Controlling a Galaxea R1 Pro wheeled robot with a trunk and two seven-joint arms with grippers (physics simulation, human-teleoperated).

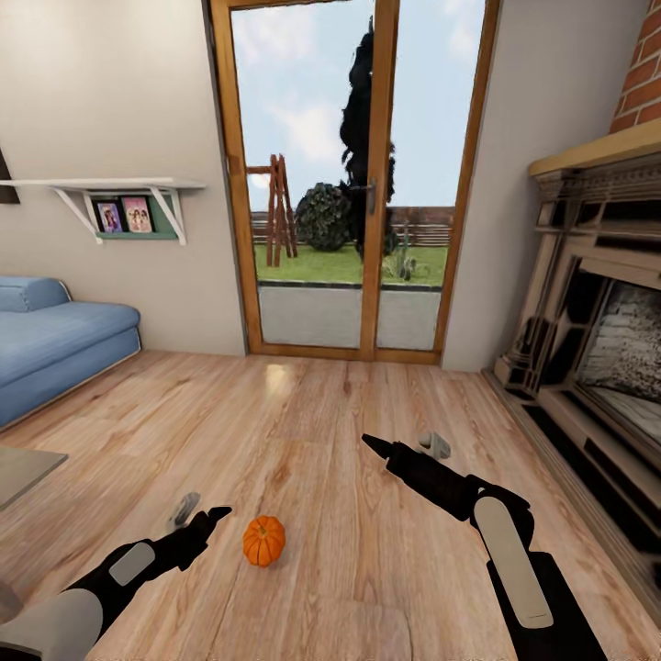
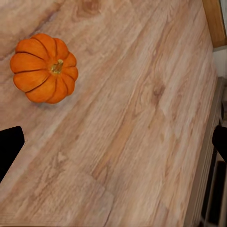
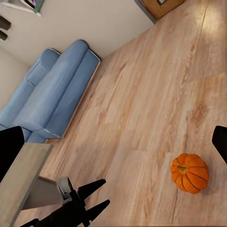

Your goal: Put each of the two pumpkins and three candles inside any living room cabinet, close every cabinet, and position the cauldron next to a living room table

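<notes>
Jaws of both grippers are seen spread apart, and nothing is held in either. The left gripper [image 1: 200,516] is positioned low over the light wood plank floor [image 1: 349,431], with its black fingers pointed toward the small round orange pumpkin with ribbed sides and a short stem [image 1: 263,540]. The pumpkin is set upright on the floor, just beside the left gripper and apart from it; no contact is made. In the left wrist view the pumpkin [image 2: 44,67] is seen from above, clear of both dark fingertips at the picture's edges.

The right gripper [image 1: 404,444] is held higher and further forward, well apart from the pumpkin. In the right wrist view the pumpkin [image 3: 189,172] is seen on the floor, with the left gripper [image 3: 92,197] near it.

A blue upholstered sofa [image 1: 55,335] is placed against the wall at the left, and a corner of a pale desk [image 1: 23,468] is seen in front of it. A wood-framed glass door [image 1: 358,184] is set in the far wall. A stone fireplace with a brick chimney [image 1: 597,321] is located at the right. A white wall shelf [image 1: 110,188] is mounted above the sofa.
</notes>
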